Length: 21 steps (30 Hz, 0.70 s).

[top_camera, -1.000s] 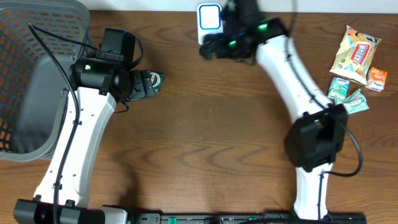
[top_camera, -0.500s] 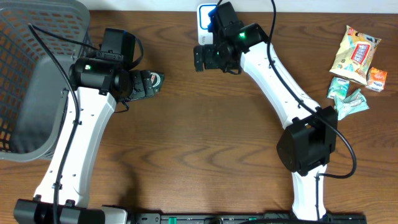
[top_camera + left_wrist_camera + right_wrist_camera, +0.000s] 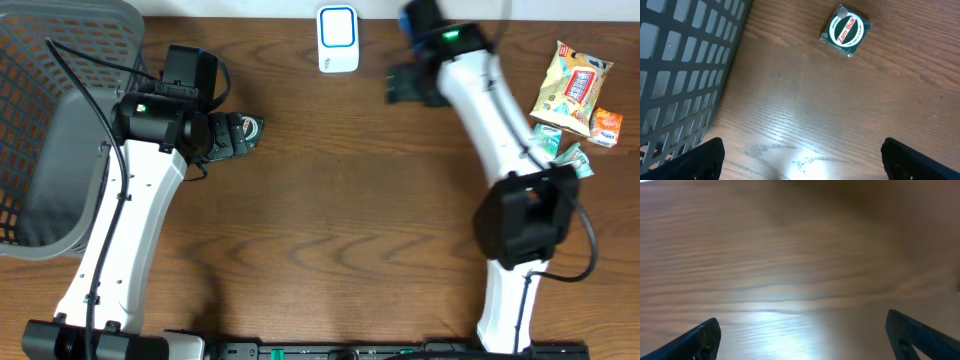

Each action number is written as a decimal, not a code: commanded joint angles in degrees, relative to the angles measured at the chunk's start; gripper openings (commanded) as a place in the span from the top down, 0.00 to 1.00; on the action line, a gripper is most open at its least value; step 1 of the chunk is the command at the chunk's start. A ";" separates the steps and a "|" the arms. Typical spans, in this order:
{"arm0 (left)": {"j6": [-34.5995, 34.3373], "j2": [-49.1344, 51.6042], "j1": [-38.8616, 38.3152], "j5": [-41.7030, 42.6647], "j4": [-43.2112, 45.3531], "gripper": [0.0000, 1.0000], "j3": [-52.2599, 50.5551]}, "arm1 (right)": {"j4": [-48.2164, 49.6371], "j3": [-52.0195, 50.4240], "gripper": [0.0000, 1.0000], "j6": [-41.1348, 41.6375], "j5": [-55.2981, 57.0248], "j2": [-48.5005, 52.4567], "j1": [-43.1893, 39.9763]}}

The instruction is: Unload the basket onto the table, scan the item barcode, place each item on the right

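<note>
zam-buk tin (image 3: 846, 30) lies flat on the wooden table (image 3: 805, 110), just ahead of the left gripper (image 3: 802, 161), whose jaws stand wide apart and empty. the grey basket (image 3: 685, 65) sits beside it. the right gripper (image 3: 802, 340), likewise spread and empty, hangs near the white scanner (image 3: 338, 38).

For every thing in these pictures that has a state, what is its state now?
left gripper: open, holds nothing.
right gripper: open, holds nothing, over bare wood.
green tin: lid on, label up, lying on the table, not held.
scanner: at the table's far edge, untouched.
basket: upright, at the left side.
snack bag: lying flat, untouched.
</note>
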 commanded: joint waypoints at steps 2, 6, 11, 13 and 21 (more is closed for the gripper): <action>-0.28 -0.09 0.11 -0.96 -0.11 0.01 0.09 | -2.67 -0.15 0.01 -0.59 -6.78 0.70 -5.46; -0.28 -0.09 0.11 -0.26 -0.11 0.01 0.09 | -2.45 -0.15 0.01 -0.63 -8.04 0.70 -8.52; -0.28 -0.09 0.11 -0.09 -0.07 0.01 0.09 | -2.45 -0.15 0.01 -0.63 -8.04 0.70 -10.49; -0.28 -0.09 0.09 -0.02 0.11 0.02 0.09 | -2.45 -0.15 0.01 -0.63 -8.04 0.70 -10.71; 0.22 0.13 0.09 4.11 2.93 0.02 0.09 | -2.45 -0.15 0.01 -0.63 -8.04 0.70 -10.64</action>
